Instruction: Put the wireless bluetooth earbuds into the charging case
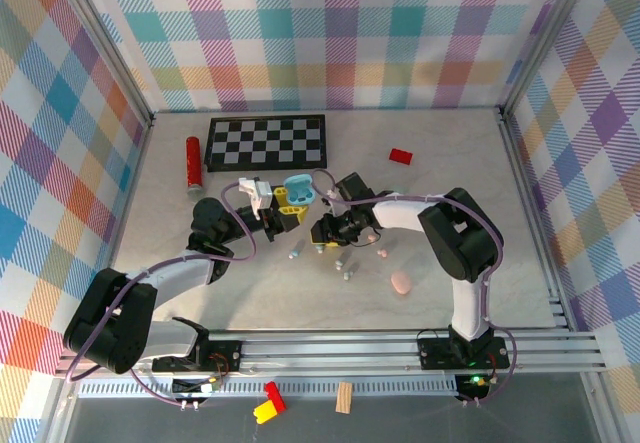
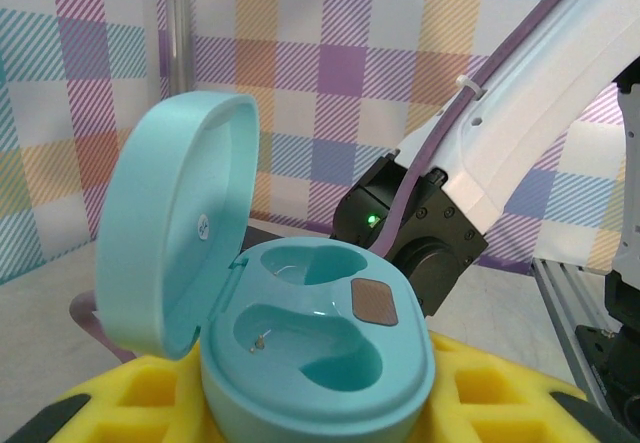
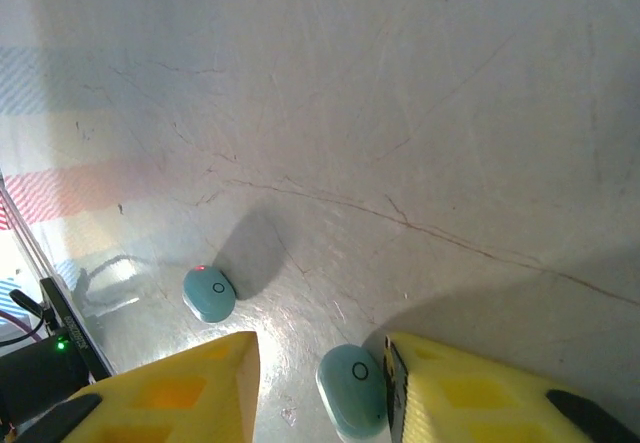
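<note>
The charging case (image 2: 320,333) is pastel teal and stands open, lid (image 2: 170,233) tipped up on its left and both wells empty. My left gripper (image 2: 300,423) is shut on its base between yellow foam fingers (image 2: 500,393). From above, the case (image 1: 299,189) is held up mid-table by the left gripper (image 1: 284,203). My right gripper (image 1: 324,239) points down at the table just right of it. Its jaws (image 3: 320,363) stand open around a teal earbud (image 3: 352,391), which touches the right finger (image 3: 450,393); the left finger (image 3: 190,383) is apart. A second teal earbud (image 3: 209,293), showing a red light, lies farther left.
Several more earbuds (image 1: 346,268) lie loose on the table in front of the grippers, with a pink one (image 1: 382,254) and a pink oval case (image 1: 401,283) to the right. A checkerboard (image 1: 266,141), a red cylinder (image 1: 193,161) and a red block (image 1: 401,156) sit at the back.
</note>
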